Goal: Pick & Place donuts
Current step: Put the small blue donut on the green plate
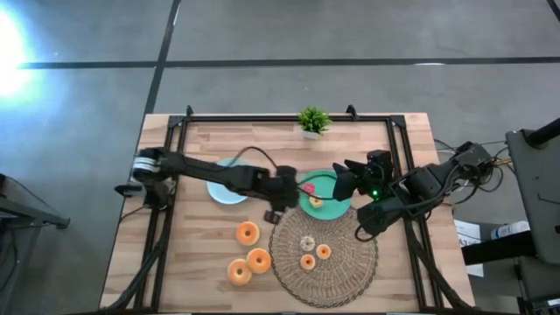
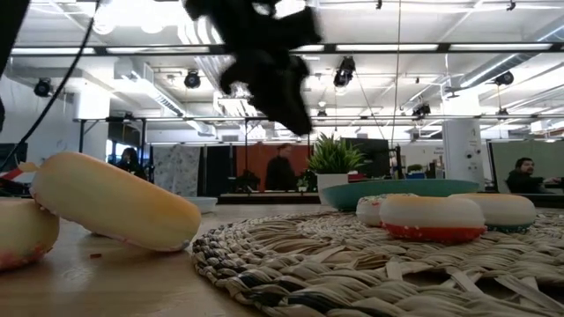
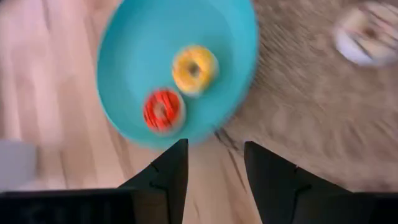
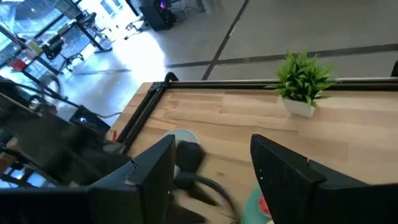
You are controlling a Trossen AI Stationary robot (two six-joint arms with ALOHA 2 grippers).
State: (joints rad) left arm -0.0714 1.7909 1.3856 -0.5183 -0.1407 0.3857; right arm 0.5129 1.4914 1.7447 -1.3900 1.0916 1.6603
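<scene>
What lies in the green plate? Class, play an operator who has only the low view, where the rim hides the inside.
Observer: Two small donuts lie in the plate, a red-iced donut and a yellow-iced donut.
Operator: Do the pincers hold anything?
Observer: No. The left pincer, at the plate's edge, and the right pincer, at its other side, are both open and empty.
Operator: Where are the big donuts?
Observer: Three big donuts lie on bare wood beside the mat, on the left arm's side.

My left gripper [image 3: 214, 163] hangs beside the plate [image 3: 124, 56] holding two donuts [image 3: 195, 68]. Three donuts [image 1: 248, 234] lie left of the woven mat [image 1: 346, 271].
</scene>
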